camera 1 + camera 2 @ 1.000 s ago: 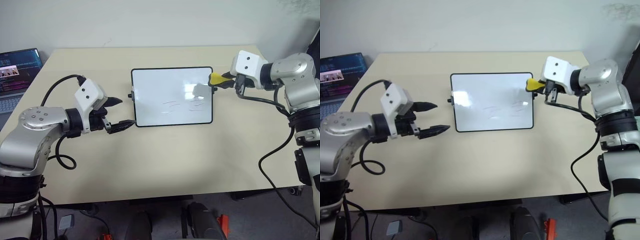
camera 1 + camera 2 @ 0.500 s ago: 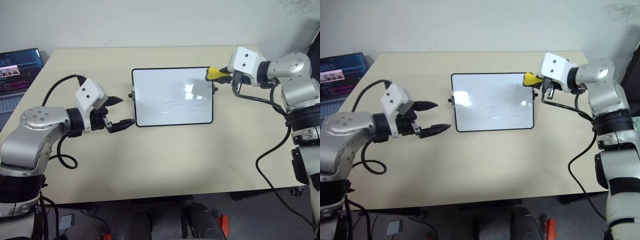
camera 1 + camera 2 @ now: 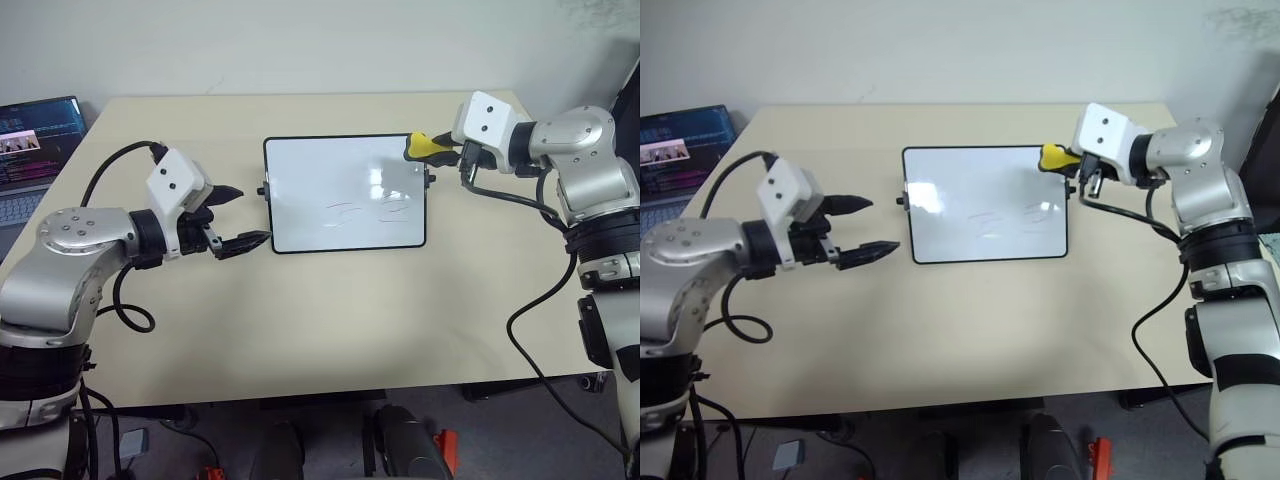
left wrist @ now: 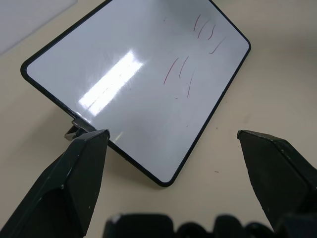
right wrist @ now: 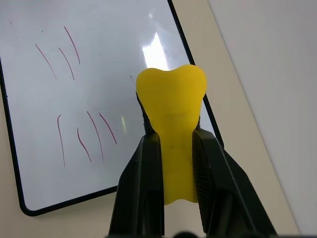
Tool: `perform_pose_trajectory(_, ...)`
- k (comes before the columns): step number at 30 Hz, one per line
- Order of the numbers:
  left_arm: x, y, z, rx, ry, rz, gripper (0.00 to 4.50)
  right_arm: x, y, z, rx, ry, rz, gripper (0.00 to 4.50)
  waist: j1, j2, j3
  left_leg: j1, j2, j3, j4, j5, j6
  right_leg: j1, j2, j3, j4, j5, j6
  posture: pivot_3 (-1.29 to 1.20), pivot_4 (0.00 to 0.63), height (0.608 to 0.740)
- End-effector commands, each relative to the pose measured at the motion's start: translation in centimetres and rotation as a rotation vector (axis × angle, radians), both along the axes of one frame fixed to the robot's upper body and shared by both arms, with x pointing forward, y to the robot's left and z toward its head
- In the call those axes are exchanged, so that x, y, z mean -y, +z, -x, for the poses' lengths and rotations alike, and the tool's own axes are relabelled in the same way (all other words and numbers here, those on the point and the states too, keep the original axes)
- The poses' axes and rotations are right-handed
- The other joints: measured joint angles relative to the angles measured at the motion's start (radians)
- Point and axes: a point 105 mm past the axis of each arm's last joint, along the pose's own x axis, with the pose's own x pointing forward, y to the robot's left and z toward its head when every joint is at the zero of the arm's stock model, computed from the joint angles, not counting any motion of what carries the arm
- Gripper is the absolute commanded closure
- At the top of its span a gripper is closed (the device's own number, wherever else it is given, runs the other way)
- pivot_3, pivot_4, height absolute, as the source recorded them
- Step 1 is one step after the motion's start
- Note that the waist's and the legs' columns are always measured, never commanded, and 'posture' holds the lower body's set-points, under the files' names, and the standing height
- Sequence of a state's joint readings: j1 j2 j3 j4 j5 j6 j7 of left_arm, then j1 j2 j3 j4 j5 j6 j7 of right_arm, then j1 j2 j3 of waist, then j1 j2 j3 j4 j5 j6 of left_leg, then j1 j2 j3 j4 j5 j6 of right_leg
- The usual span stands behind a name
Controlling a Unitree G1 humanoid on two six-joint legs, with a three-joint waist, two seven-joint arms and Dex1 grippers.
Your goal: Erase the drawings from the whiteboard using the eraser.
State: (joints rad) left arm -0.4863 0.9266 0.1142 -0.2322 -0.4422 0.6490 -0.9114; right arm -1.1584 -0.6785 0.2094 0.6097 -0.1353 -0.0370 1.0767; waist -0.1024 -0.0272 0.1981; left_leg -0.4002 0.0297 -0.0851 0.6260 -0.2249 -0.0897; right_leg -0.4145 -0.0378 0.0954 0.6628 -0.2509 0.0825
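Note:
The whiteboard (image 3: pixel 318 172) lies flat in the middle of the table. The drawings (image 3: pixel 372 211) are a few thin reddish strokes on its right half, seen closer in the right wrist view as the drawings (image 5: pixel 83 135). My right gripper (image 3: pixel 441 151) is shut on the yellow eraser (image 3: pixel 423 147), which hangs above the board's far right corner. The eraser (image 5: pixel 171 101) sticks out past the fingertips. My left gripper (image 3: pixel 249 214) is open and empty, its tips just off the board's left edge near the front corner.
An open laptop (image 3: pixel 35 140) stands at the table's far left edge. The bare tan tabletop (image 3: pixel 330 310) stretches in front of the board. A small black knob (image 3: pixel 259 189) sticks out of the board's left side.
The eraser in my right gripper has crept a little to the left, from just outside the board's right edge to above its corner. The left arm has stayed about where it was.

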Motion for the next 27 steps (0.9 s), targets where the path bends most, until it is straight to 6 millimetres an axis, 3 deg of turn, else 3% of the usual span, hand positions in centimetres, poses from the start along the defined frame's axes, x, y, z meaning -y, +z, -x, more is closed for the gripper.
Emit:
perform_pose_trajectory(1,-0.26,1.62,0.05,0.064,0.001,-0.014,0.00,-0.17,2.94,0.53,0.091,0.022,-0.028,4.04,0.000,0.000,0.000,0.000,0.000,0.000,0.000,0.000,0.000,0.000,0.000,0.000,0.000,0.000,0.000,0.00,0.150,0.740)
perform_pose_trajectory(27,0.39,2.32,-0.08,0.090,-0.026,-0.015,0.00,-0.90,3.51,0.65,0.105,0.048,-0.051,4.04,0.000,0.000,0.000,0.000,0.000,0.000,0.000,0.000,0.000,0.000,0.000,0.000,0.000,0.000,0.000,0.00,0.150,0.740)
